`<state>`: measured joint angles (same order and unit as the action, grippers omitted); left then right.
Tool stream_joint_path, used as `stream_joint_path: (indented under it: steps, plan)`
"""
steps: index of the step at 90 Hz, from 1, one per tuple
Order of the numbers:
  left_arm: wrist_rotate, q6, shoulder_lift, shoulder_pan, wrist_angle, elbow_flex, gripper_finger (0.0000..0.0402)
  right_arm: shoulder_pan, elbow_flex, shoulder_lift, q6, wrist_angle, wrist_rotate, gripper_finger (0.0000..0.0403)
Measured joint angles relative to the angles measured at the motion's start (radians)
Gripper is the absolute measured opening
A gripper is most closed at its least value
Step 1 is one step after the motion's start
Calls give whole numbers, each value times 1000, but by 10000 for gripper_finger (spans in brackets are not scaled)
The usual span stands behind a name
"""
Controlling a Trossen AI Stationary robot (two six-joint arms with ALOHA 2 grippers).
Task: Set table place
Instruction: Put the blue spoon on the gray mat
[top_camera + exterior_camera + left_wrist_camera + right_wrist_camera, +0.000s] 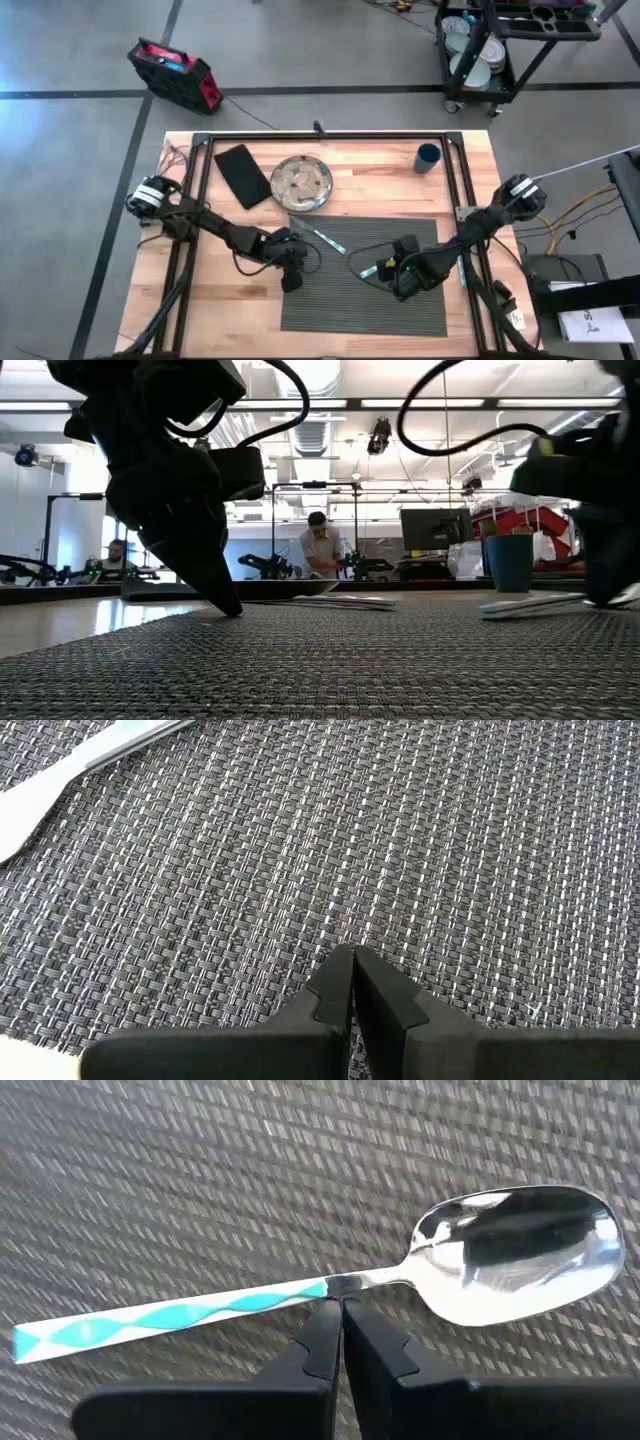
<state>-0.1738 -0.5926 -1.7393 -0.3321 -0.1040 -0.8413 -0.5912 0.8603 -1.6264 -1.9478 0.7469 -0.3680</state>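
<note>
The dark grey ribbed placemat (365, 290) lies on the wooden table (200, 320), nearer the front edge. A spoon (400, 1280) with a white and teal handle lies flat on the mat, its bowl up. My right gripper (340, 1310) is shut, its tips right at the spoon's neck. My left gripper (291, 283) is shut at the mat's left edge, its tip down on the weave. Another teal-handled utensil (318, 236) lies slanted near the mat's far left corner. My left gripper sets its shut fingertips (352, 960) on the placemat's weave (340, 900) near the mat's left edge, slanting down from the table's left; the low view shows the tip (230, 608) meeting the mat. My right gripper stands with its shut tips beside the spoon's neck (345, 1285), where handle meets bowl, lying across the spoon; I cannot tell whether they touch it. The spoon rests on the mat.
Behind the mat stand a round patterned plate (302, 183), a black napkin (243, 175) to its left and a blue cup (428, 157) at the far right. The black tube frame (330, 137) runs round the tabletop. People sit in the room beyond.
</note>
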Motion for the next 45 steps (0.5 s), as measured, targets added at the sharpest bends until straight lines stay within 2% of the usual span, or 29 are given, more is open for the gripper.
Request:
stream_joint_path:
  steps: [19, 45]
  plan:
    - [0, 0, 0, 0, 0, 0, 0, 27, 31, 4, 61, -17, -53, 0]
    - [0, -3, 0, 0, 5, 1, 0, 106, 23, 2, 218, -135, -61, 0]
